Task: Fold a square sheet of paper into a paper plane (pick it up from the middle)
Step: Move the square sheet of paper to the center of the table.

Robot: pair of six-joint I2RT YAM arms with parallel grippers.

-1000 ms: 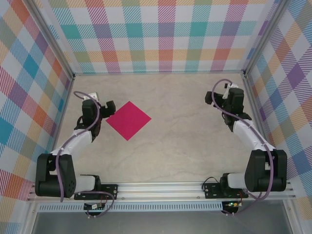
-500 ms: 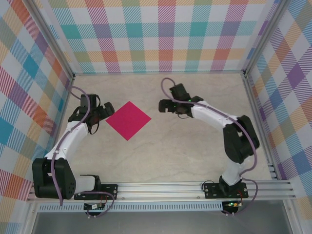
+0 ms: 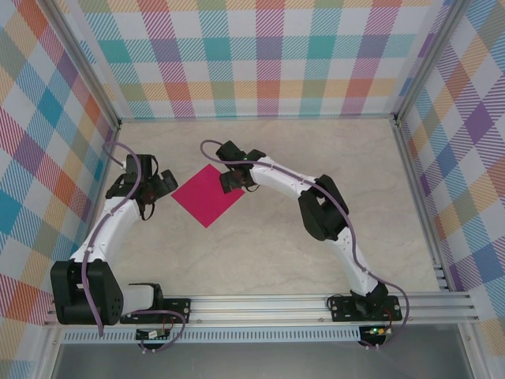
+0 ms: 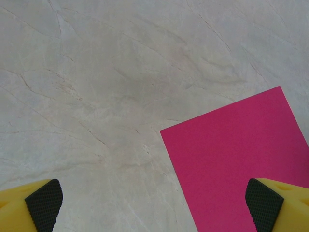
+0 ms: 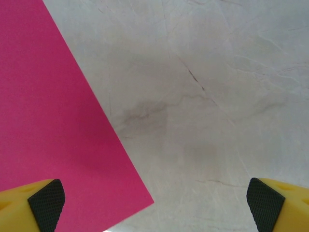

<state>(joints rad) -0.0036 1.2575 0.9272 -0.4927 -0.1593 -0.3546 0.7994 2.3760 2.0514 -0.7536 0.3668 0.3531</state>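
Note:
The square sheet of paper (image 3: pixel 207 196) is magenta-pink and lies flat on the table as a diamond, with no fold in it. My left gripper (image 3: pixel 163 185) is open just beside its left corner. In the left wrist view the sheet (image 4: pixel 236 164) reaches under the right fingertip (image 4: pixel 264 205), and the gripper (image 4: pixel 154 205) has nothing between its jaws. My right gripper (image 3: pixel 231 178) hovers open over the sheet's upper right edge. In the right wrist view the sheet (image 5: pixel 53 121) lies under the left fingertip (image 5: pixel 47 203), and bare table lies below the gripper (image 5: pixel 155 205). No paper plane is in view.
The beige marbled table (image 3: pixel 316 158) is walled by checked panels with metal posts (image 3: pixel 95 87) at the left, back and right. The right arm (image 3: pixel 319 209) stretches diagonally across the middle. A metal rail (image 3: pixel 260 306) carries the bases along the near edge.
The right arm has swung from the far right across the table to the sheet's upper right edge. The left gripper has shifted slightly by the sheet's left corner. Both stay open.

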